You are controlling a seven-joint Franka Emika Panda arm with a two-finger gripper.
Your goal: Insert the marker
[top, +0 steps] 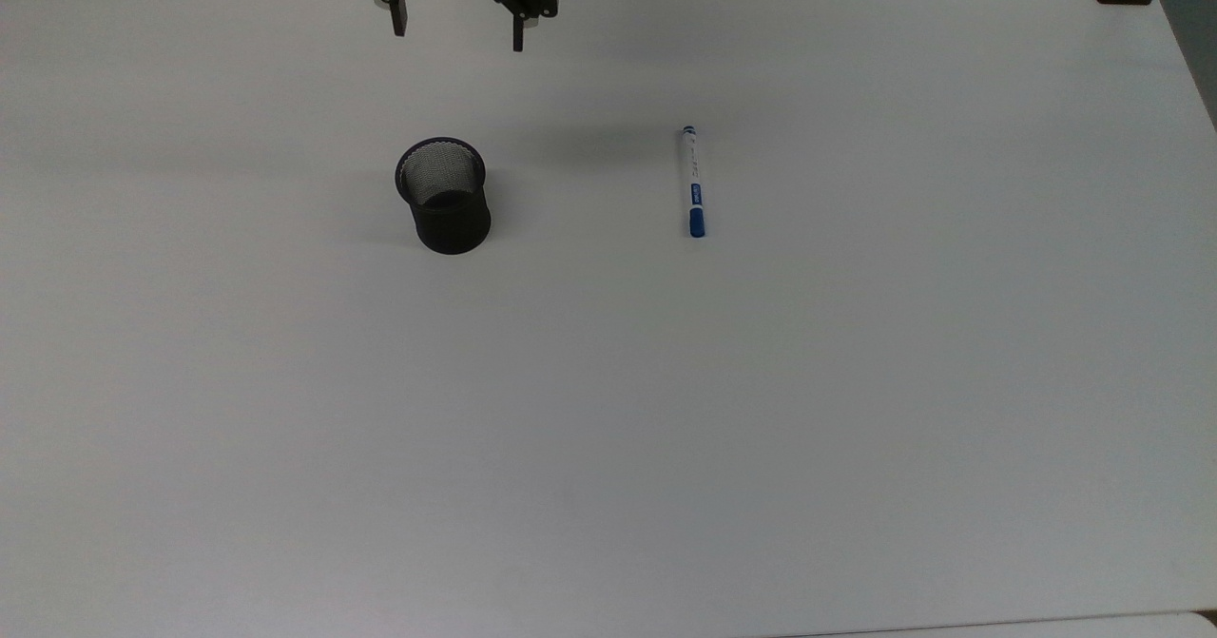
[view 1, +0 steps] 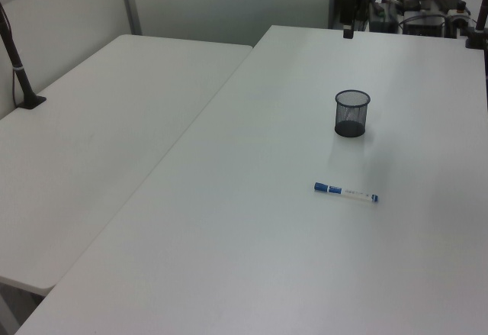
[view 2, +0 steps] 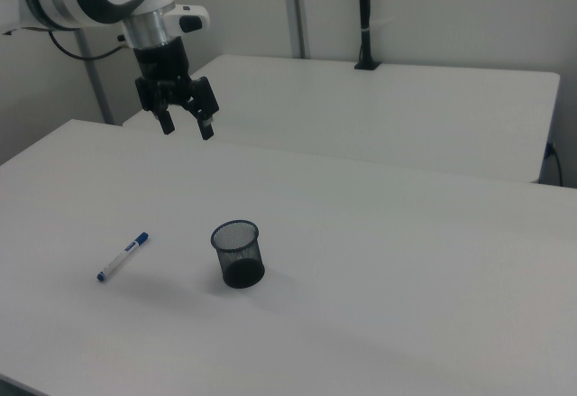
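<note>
Marker (top: pixel 693 182) flat on table (top: pixel 608 429) – apart from cup (top: pixel 443 196); tool (top: pixel 458 37) fingers spread, empty.

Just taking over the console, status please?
Gripper open, empty, raised above table's far edge. Marker flat on table, apart from upright mesh cup. Nothing between them.

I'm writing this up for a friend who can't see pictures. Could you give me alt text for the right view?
A robot arm's open black gripper hangs in the air above a white table, holding nothing. On the table stands an upright black mesh cup, and to the right view's left of it, apart from the cup, lies a white marker with a blue cap.
</note>
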